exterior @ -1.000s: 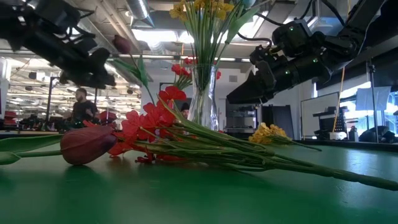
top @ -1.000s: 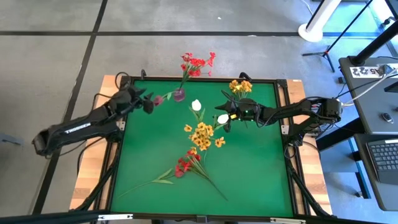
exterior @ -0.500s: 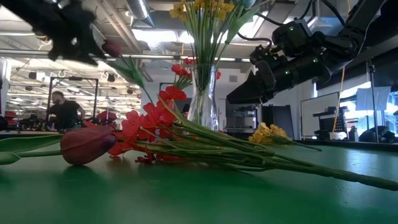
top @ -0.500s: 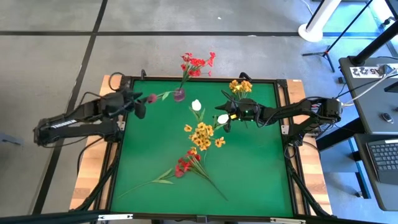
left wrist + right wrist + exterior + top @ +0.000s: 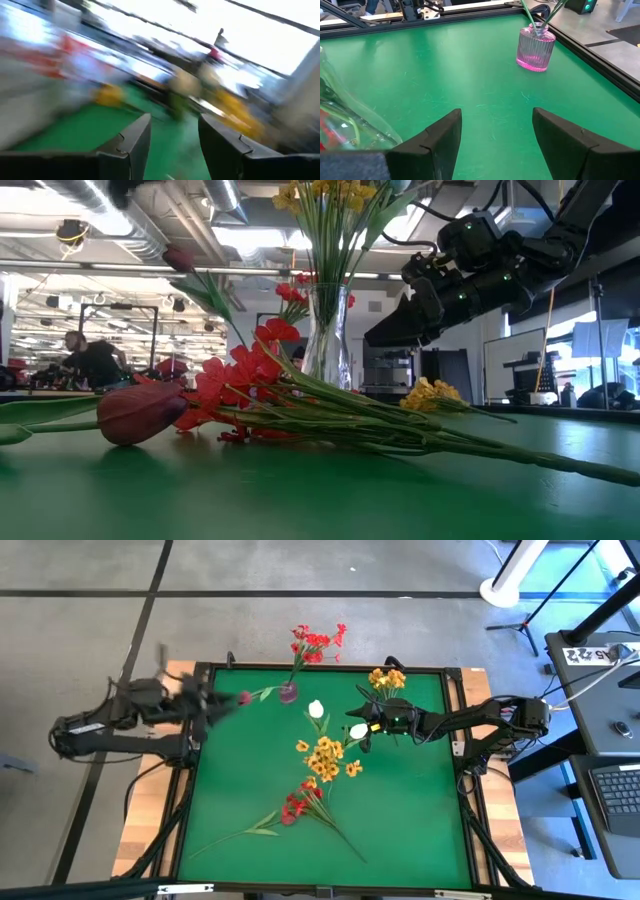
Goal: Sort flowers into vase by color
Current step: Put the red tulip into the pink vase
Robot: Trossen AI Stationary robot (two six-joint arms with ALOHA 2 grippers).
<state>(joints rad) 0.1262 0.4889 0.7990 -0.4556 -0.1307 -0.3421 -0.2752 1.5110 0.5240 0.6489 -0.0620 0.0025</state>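
Observation:
A dark red tulip (image 5: 245,697) leans out of the pink vase (image 5: 288,692) by its stem, beside a red spray (image 5: 318,640) standing in the same vase. Yellow sprays (image 5: 387,678) and two white buds stand in the clear vase (image 5: 325,345). A yellow cluster (image 5: 325,755) and a red spray (image 5: 300,802) lie on the green mat. My left gripper (image 5: 205,705) is open at the table's left edge, clear of the tulip. My right gripper (image 5: 365,730) hovers open beside one white bud, with nothing between its fingers (image 5: 495,112).
The green mat (image 5: 400,810) has a raised black frame around it. In the low view a dark red tulip (image 5: 140,412) and long stems (image 5: 400,430) lie close in front. A person (image 5: 90,360) sits in the room beyond. A laptop (image 5: 620,785) stands right of the table.
My left gripper has drawn back from the dark red tulip toward the table's left edge and risen out of the low view. The tulip has shifted a little to the left, leaning out of the pink vase. My right arm has kept still.

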